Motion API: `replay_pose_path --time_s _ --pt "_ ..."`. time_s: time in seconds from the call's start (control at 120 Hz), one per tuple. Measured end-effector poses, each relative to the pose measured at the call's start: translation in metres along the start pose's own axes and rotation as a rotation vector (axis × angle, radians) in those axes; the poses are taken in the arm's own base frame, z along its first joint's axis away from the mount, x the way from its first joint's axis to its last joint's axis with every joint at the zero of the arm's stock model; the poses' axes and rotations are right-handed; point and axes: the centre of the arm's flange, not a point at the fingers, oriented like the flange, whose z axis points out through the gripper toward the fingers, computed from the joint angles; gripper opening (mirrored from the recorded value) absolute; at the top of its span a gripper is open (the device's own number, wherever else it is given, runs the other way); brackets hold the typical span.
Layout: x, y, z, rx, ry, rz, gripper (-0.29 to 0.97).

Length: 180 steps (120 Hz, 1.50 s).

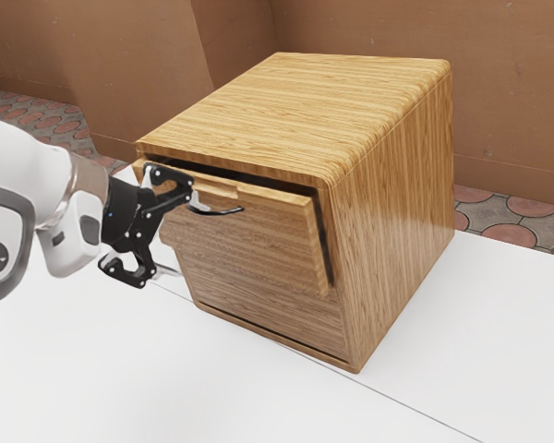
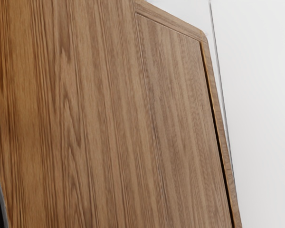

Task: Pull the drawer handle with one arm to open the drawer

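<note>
Spreading the black fingers (image 1: pixel 173 184) of the black two-finger gripper (image 1: pixel 170 233) wide, one above the other, pinching nothing. Apparently hooking the upper finger at the dark curved metal handle (image 1: pixel 214 209) for dragging the light wooden drawer (image 1: pixel 249 258), standing partly out of the boxy wooden cabinet (image 1: pixel 351 101). Locating the handle just beside that upper fingertip, toward the exterior view's right.

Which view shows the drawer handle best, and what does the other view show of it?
The exterior view: the dark curved handle stands out against the drawer front, near its upper edge. The wrist view gives the wooden front close up; a dark sliver there might be the handle, but I cannot tell.
</note>
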Motion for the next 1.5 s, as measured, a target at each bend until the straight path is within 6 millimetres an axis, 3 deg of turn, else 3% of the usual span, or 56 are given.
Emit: replay_pose_path --time_s 0.325,0.483,0.725,0.858,1.108,1.5 --pt "0.023 0.008 -0.010 0.007 0.012 0.042 0.62" --pt "0.023 0.012 -0.019 0.019 0.009 0.044 0.57" --pt "0.023 0.021 -0.021 0.017 0.014 0.039 0.66" --pt "0.024 0.023 -0.031 0.026 0.016 0.038 0.62" --pt "0.020 0.032 -0.036 0.009 0.016 0.026 0.69" --pt "0.016 0.046 -0.051 -0.006 0.017 0.013 0.67"
